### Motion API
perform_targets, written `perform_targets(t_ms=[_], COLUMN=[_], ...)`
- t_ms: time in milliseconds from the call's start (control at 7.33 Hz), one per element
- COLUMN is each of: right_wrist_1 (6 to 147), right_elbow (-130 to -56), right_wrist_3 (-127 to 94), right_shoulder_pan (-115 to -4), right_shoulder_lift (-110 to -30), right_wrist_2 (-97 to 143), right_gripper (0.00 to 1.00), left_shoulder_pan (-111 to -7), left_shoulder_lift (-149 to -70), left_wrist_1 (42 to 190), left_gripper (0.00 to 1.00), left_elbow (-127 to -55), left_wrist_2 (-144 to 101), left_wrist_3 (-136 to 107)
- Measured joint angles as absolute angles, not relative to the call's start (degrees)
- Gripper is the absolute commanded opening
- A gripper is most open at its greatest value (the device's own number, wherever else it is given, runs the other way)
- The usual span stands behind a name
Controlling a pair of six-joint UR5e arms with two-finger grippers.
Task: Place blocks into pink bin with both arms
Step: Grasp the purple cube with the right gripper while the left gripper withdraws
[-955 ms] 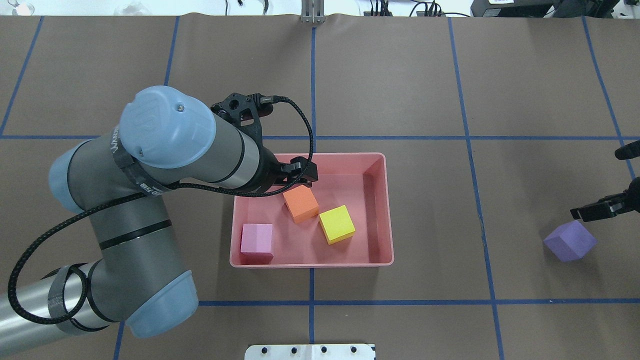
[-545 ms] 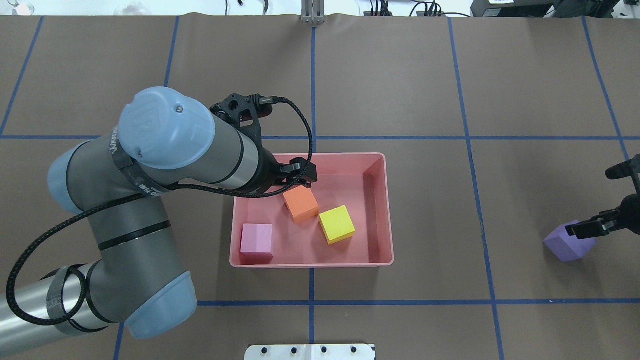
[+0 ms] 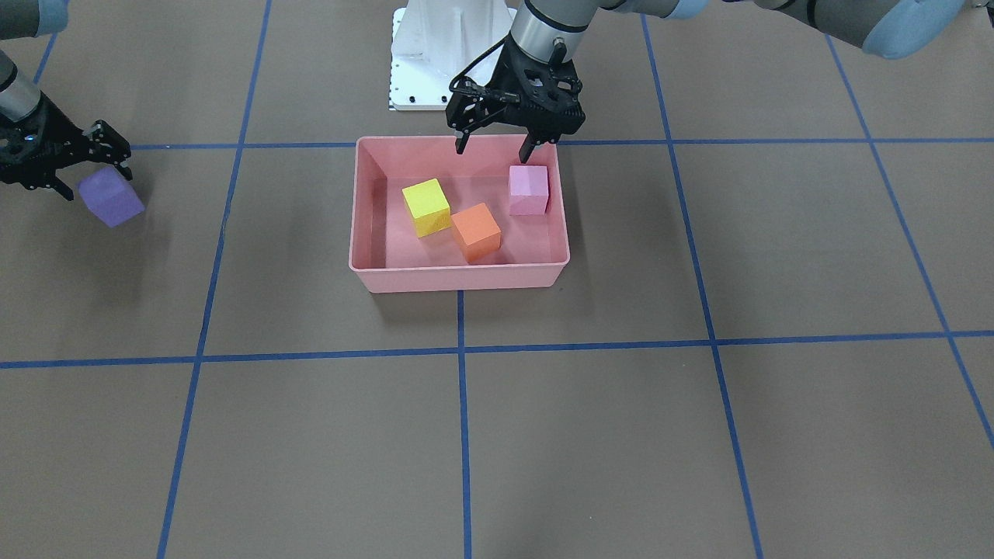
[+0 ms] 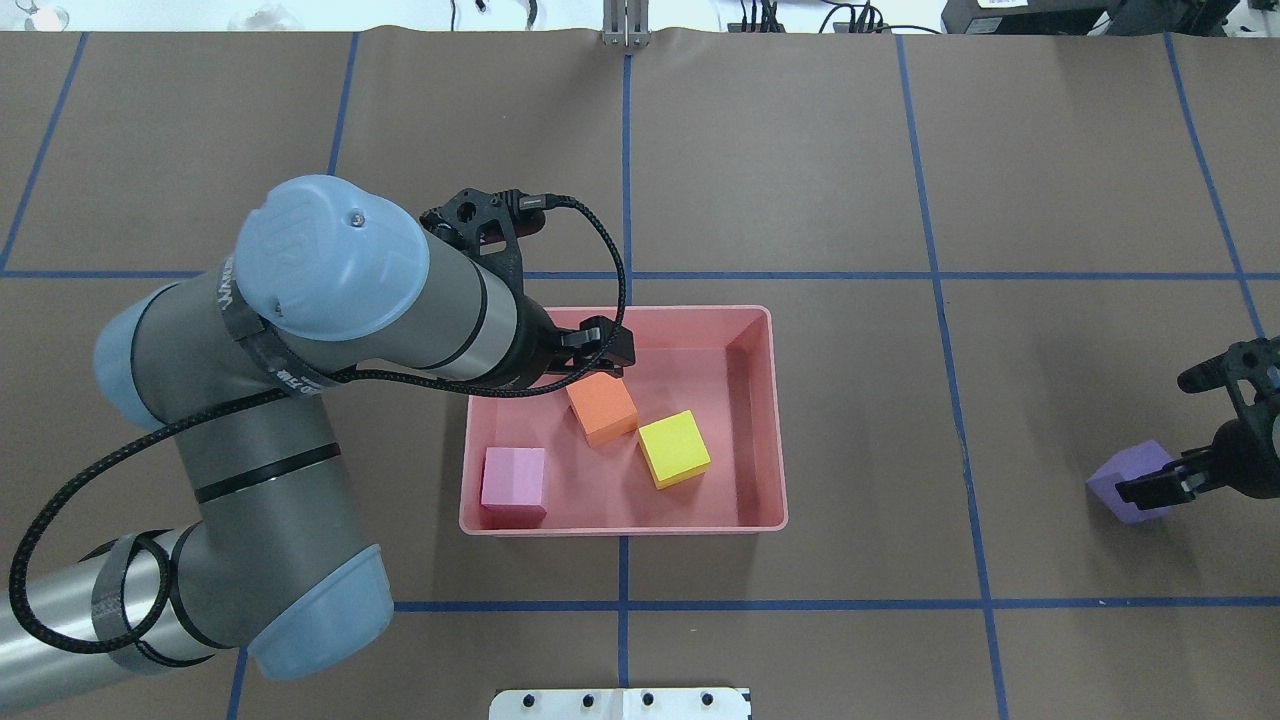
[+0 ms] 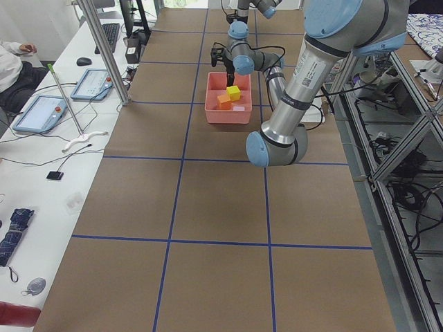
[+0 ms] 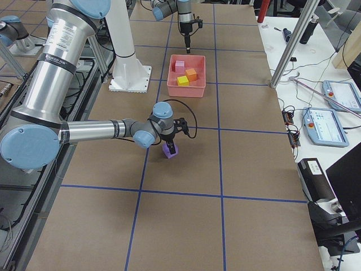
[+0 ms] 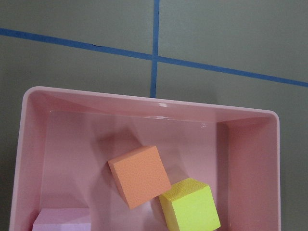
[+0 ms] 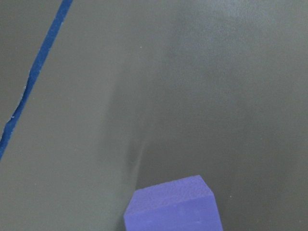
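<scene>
The pink bin [image 3: 458, 278] sits mid-table and holds the yellow block [image 3: 426, 206], orange block [image 3: 475, 230] and light pink block [image 3: 529, 189]; they also show in the overhead view inside the bin [image 4: 620, 527]. My left gripper [image 3: 494, 151] hangs open and empty above the bin. The purple block [image 3: 112, 198] lies on the table far to my right, also in the overhead view [image 4: 1115, 480] and the right wrist view [image 8: 173, 207]. My right gripper [image 3: 93, 175] is open just above it, one finger overlapping the block from overhead.
The white pedestal base [image 3: 435, 54] stands behind the bin. My left arm's large elbow [image 4: 330, 260] hangs over the table left of the bin. Blue tape lines cross the brown table cover [image 4: 800, 150].
My right gripper has moved toward the robot's side and down over the purple block, staying open. The left arm and the three blocks in the bin have hardly moved.
</scene>
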State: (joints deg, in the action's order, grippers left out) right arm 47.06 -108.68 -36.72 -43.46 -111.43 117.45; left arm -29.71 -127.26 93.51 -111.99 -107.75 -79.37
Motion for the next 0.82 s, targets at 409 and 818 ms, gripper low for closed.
perform_targets(t_ms=[409, 818], right_wrist_1=[47.2, 47.6], right_elbow=[-107.0, -106.5], right_wrist_3=[-36.7, -37.9], right_shoulder_pan=[-41.8, -41.5], right_shoulder_lift=[-111.1, -109.8], right_wrist_2=[116.7, 117.4], right_gripper=[0.36, 0.22], left_shoulder_pan=[-29.7, -30.1], left_shoulder_lift=[-127.3, -125.3], left_wrist_1=[93.6, 93.2], left_gripper=[1.00, 1.00], left_elbow=[-112.1, -113.3], left_wrist_2=[-107.7, -107.7], left_wrist_3=[-79.4, -76.7])
